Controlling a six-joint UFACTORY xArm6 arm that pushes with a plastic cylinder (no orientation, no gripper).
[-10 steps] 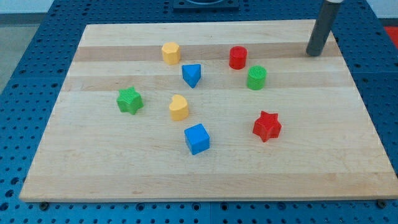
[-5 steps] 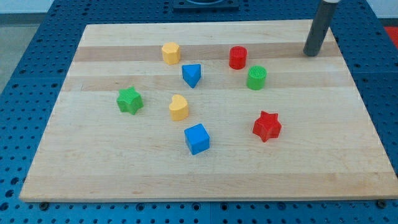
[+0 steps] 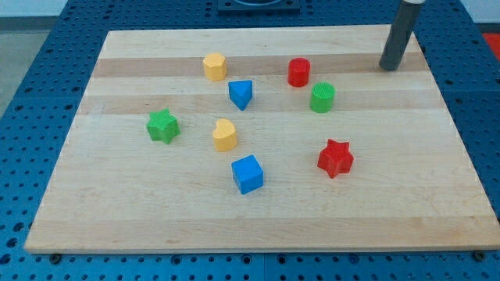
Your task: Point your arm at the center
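Note:
My tip [image 3: 388, 67] rests on the wooden board [image 3: 391, 203] near its top right corner, apart from every block. The nearest blocks lie to its left: a red cylinder [image 3: 298, 72] and, below that, a green cylinder [image 3: 322, 97]. Around the board's middle are a blue triangular block [image 3: 241, 94], a yellow heart-shaped block [image 3: 224, 135] and a blue cube [image 3: 248, 173]. A red star [image 3: 335, 158] lies at the lower right.
A yellow block [image 3: 215, 66] sits near the view's top, left of the red cylinder. A green star [image 3: 162, 125] lies at the left. The board rests on a blue perforated table [image 3: 31, 94].
My tip has slid slightly to the left along the top right of the board. No block has moved.

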